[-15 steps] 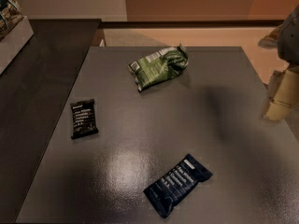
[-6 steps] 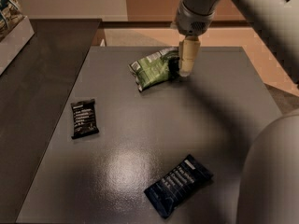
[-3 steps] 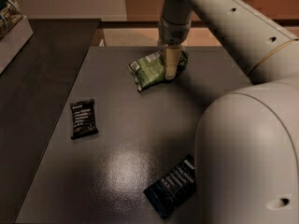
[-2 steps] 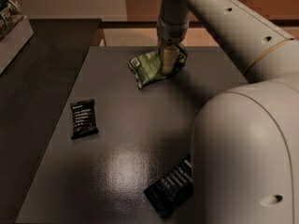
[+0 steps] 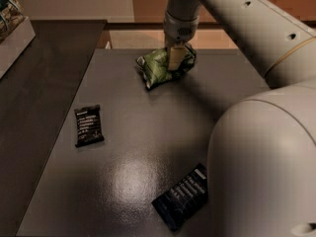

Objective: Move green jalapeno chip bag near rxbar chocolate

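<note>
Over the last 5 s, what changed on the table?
The gripper swung in from the right edge of the table to its far side and came down onto the green jalapeno chip bag. Whether it has a hold is not clear. The bag sits about where it was. The rxbar chocolate and the navy bar have not moved.

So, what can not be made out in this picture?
Camera view:
- green jalapeno chip bag: right part hidden under the gripper upon it.
- navy bar: one end behind the robot arm.
- rxbar chocolate: text too small to read.
- box, top left: cut by the edge.
</note>
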`<state>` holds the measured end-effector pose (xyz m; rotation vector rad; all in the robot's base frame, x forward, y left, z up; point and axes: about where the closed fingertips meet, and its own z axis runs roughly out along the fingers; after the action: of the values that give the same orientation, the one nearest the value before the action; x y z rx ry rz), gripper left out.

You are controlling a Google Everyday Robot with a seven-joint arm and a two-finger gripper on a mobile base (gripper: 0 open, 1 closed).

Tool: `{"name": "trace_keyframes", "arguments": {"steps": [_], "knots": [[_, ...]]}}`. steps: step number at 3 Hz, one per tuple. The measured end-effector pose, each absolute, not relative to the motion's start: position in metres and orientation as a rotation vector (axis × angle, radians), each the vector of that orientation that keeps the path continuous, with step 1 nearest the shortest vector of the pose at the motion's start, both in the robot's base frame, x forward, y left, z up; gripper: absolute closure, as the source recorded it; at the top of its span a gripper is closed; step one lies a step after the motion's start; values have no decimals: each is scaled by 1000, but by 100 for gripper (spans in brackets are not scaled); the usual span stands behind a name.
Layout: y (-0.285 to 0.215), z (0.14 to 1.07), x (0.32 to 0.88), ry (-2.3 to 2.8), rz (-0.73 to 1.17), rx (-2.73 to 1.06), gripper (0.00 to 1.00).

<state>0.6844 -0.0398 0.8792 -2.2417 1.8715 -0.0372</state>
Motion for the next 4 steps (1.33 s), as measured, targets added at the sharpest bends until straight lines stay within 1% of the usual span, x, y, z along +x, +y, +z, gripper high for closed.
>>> {"name": "trace_keyframes", "arguments": {"steps": [1,2,4], "knots": [[-25,897,666,1823,-19,-2256,100],[-6,912,634,1762,30,-2288,100],[32,913,564,1590,153,-2408,100]]}}
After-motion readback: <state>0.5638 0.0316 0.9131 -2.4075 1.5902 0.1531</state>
